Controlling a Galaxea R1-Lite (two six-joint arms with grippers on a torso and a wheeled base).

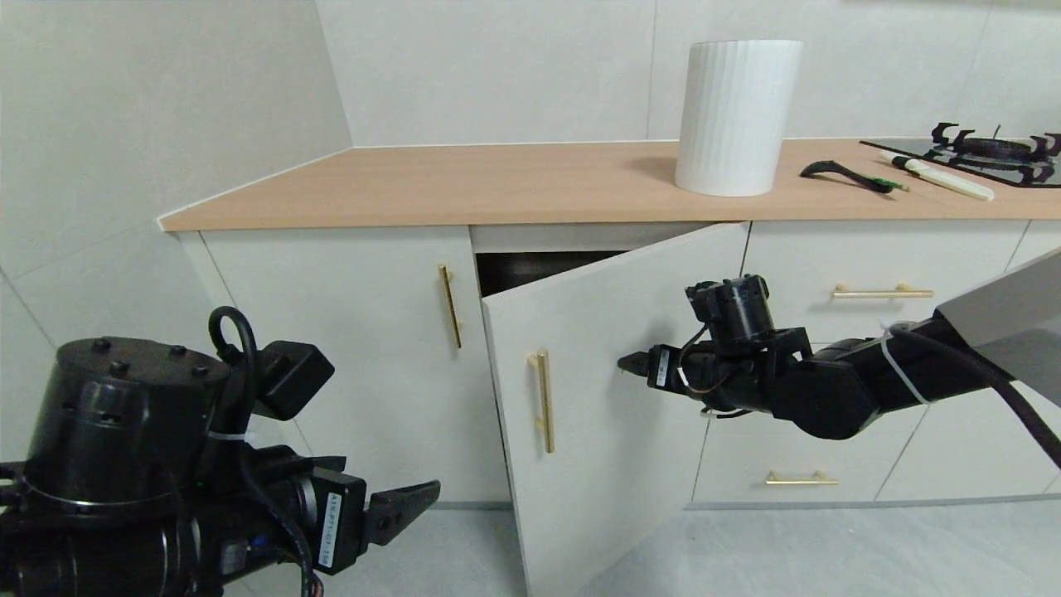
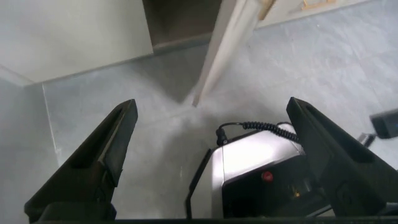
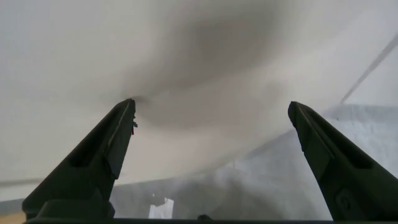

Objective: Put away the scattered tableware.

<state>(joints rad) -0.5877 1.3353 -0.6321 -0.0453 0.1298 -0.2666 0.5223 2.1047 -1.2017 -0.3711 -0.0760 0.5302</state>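
— Left gripper (image 2: 211,107) first: what's it doing?

— It hangs low at the near left over the floor, fingers spread wide, holding nothing.

— And the cupboard?

— Its door (image 1: 597,464) with the brass handle (image 1: 543,402) stands ajar. The right gripper (image 1: 632,363) is close against the door's face, also spread and empty.

— So how far along is the tidying?

— Barely begun, I'd judge. The storage is open, but nothing is picked up yet.

— Where's the tableware?

— On the far right of the counter (image 1: 464,178), past the white ribbed pot (image 1: 733,116) and beside the stove (image 1: 990,149). There's a curved black spoon (image 1: 837,172), a small green-handled piece (image 1: 891,184) and a long white-handled tool (image 1: 941,176), possibly a knife. All are slim and lie flat.
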